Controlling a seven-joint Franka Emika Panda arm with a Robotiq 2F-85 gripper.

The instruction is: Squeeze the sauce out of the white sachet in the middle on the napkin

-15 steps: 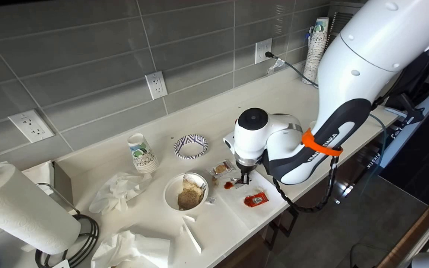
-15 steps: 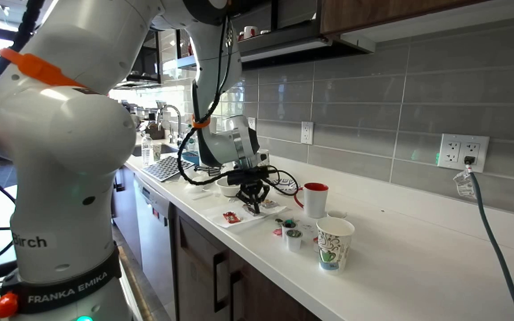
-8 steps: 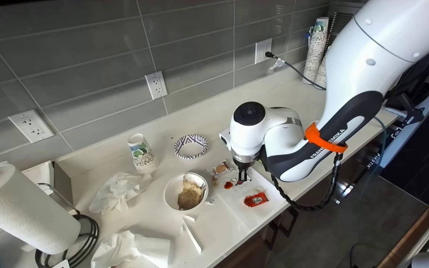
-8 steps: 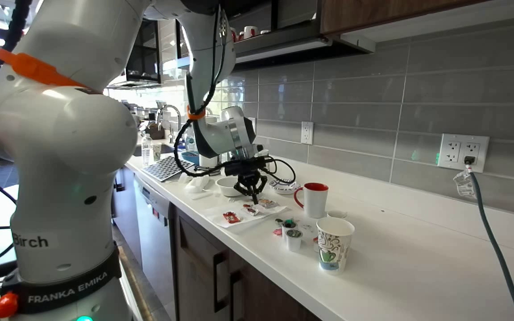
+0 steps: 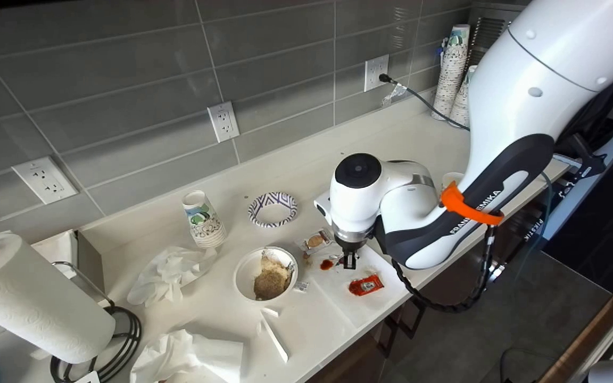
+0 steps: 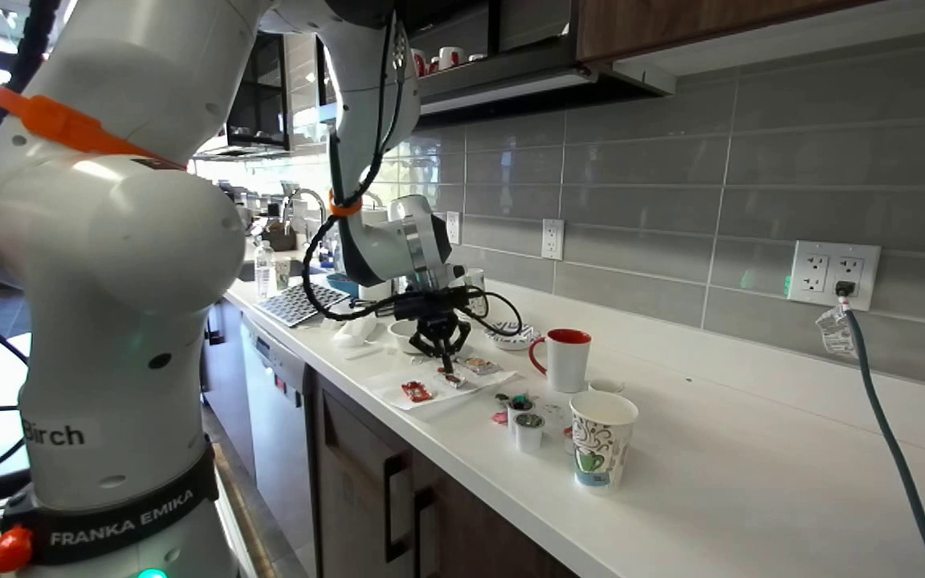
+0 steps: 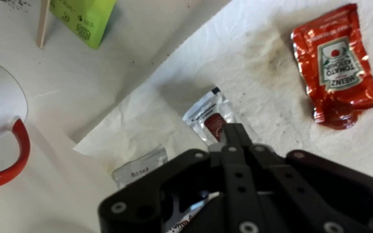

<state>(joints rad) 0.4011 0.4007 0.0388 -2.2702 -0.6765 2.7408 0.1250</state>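
Observation:
On the white napkin (image 7: 270, 123) lies the white sachet (image 7: 202, 129), with a dark red label and a black corner in the wrist view. My gripper (image 7: 236, 127) is shut with its fingertips pressed together and nothing visible between them. The tips hang over the sachet's lower part and hide it; whether they touch it, I cannot tell. In both exterior views the gripper (image 5: 349, 266) points down above the sachet (image 6: 454, 380). A spot of red sauce (image 5: 326, 264) is on the napkin beside the sachet.
A red ketchup packet (image 7: 335, 64) and a brownish packet (image 5: 315, 241) lie either side of the sachet. Around the napkin stand a bowl of powder (image 5: 242, 279), a patterned paper bowl (image 5: 273, 222), a red-handled mug (image 6: 568, 361) and small pods (image 6: 528, 433). The counter's front edge runs close by.
My shut gripper has lifted off the sachet, leaving its red label in sight. It has since shifted slightly over the sachet.

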